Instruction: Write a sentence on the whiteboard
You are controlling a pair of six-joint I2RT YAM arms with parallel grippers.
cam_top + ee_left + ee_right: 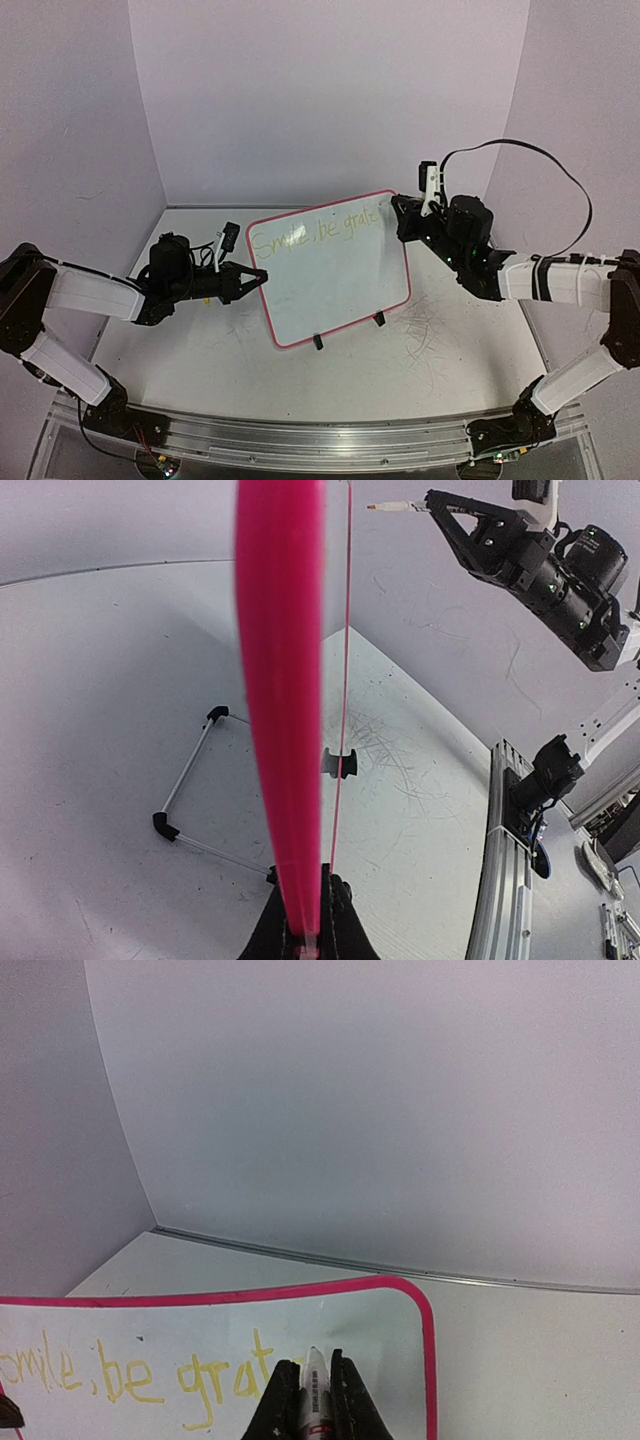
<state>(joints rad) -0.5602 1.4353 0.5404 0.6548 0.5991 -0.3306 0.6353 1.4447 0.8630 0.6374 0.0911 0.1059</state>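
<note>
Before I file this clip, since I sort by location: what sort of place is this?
Likely a robotics lab booth: plain lilac walls enclose a scuffed white table, and the left arm and right arm, mounted on a metal rail, work on a small whiteboard.

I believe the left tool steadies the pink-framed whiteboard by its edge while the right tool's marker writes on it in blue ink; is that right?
Not quite: the sentence is yellow-green, not blue, as the right wrist view shows. The rest stands.
</note>
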